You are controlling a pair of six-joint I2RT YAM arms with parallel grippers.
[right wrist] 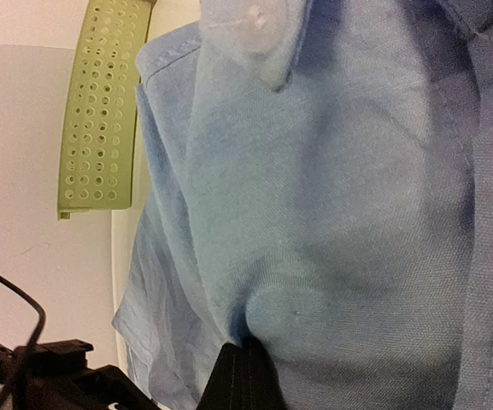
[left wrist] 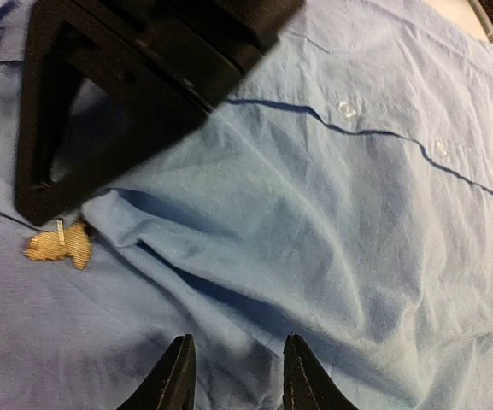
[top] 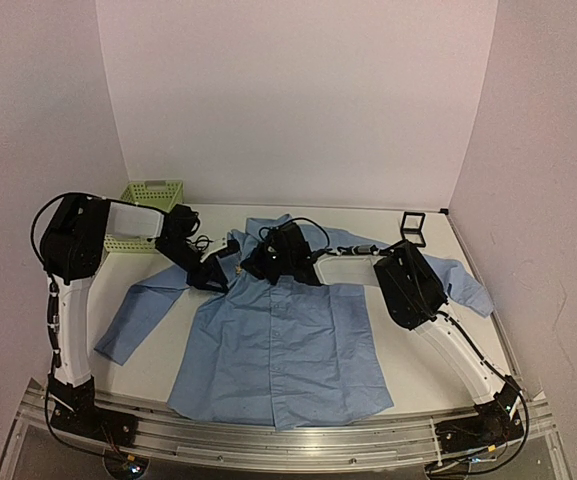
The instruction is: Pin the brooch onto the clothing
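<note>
The clothing, a light blue shirt (top: 288, 350), lies spread flat on the table with its collar at the back. The brooch (left wrist: 58, 243), a tiny golden-orange piece, rests on the cloth right by the tip of my right gripper (left wrist: 45, 201). In the right wrist view my right gripper (right wrist: 248, 350) is shut, pinching a pucker of the shirt (right wrist: 331, 213). My left gripper (left wrist: 235, 342) hovers low over a fold of the shirt (left wrist: 314, 222) to the left of the brooch, its jaws a little apart. Both grippers meet near the collar (top: 238, 268). From above, the brooch is just visible.
A pale green perforated basket (top: 148, 195) stands at the back left, its wall also showing in the right wrist view (right wrist: 101, 111). A small black square frame (top: 412, 226) sits at the back right. The shirt's button placket (left wrist: 346, 108) runs past the left gripper.
</note>
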